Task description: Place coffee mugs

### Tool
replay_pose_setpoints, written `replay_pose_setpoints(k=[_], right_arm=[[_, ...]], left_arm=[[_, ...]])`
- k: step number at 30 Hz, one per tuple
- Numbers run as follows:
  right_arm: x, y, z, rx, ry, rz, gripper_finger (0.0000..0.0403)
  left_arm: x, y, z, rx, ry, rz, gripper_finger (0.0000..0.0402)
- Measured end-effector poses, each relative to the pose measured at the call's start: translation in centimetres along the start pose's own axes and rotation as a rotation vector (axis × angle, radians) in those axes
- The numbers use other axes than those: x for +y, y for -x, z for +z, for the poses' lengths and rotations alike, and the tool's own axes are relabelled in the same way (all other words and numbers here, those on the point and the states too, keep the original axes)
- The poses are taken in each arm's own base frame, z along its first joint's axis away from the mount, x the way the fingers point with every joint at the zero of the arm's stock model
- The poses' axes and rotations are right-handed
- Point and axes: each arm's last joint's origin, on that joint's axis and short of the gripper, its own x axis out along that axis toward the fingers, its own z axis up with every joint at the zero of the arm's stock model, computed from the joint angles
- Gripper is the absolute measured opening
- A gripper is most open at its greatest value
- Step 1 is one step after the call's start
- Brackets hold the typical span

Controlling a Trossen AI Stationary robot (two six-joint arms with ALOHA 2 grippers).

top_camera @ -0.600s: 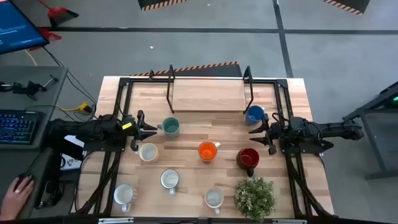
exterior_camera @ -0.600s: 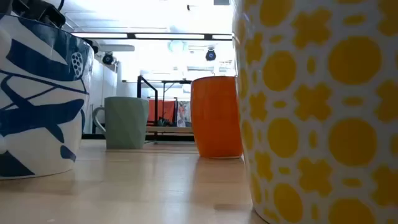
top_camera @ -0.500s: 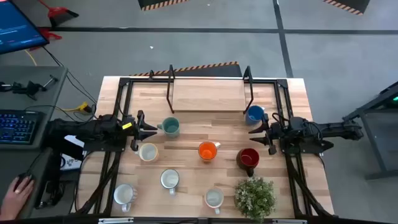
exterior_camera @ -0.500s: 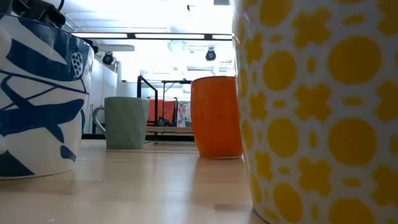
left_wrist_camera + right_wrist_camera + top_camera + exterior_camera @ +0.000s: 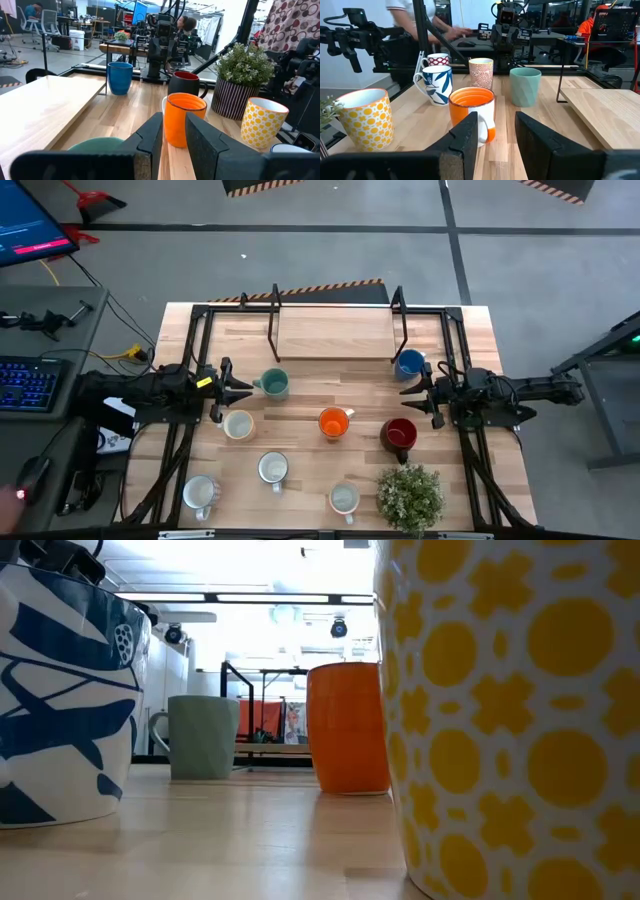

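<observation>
Eight mugs stand upright on the wooden table [image 5: 300, 405]: teal [image 5: 274, 384], cream [image 5: 238, 424], orange [image 5: 334, 422], dark red [image 5: 399, 433], blue [image 5: 409, 363], and three white ones [image 5: 273, 469] [image 5: 200, 492] [image 5: 344, 499]. My left gripper [image 5: 243, 387] hovers level at the table's left, its fingers slightly apart, just left of the teal mug [image 5: 95, 146]. My right gripper [image 5: 416, 393] hovers level at the right, open, between the blue and dark red mugs, facing the orange mug [image 5: 471, 114]. Both are empty.
A raised wooden shelf [image 5: 335, 335] on a black frame stands at the far middle. A potted plant [image 5: 410, 495] stands near the front right. Black frame rails run along the table's left and right sides. A person moves in the room behind [image 5: 420, 15].
Both arms and all the mugs have kept still. A person's hand beside the table's near left corner has drawn back partly out of view.
</observation>
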Motion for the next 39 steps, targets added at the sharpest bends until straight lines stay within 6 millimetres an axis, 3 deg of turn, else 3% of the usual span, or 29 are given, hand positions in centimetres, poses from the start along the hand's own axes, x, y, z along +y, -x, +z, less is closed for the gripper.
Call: replay_pose_setpoints(k=[29, 39], right_arm=[[0.00, 0.00, 0.00, 0.000, 0.000, 0.000, 0.0114], [0.00, 0.00, 0.00, 0.000, 0.000, 0.000, 0.0114]], left_arm=[[0.00, 0.00, 0.00, 0.000, 0.000, 0.000, 0.0074], [0.20, 0.01, 0.12, -0.018, 0.011, 0.072, 0.0074]])
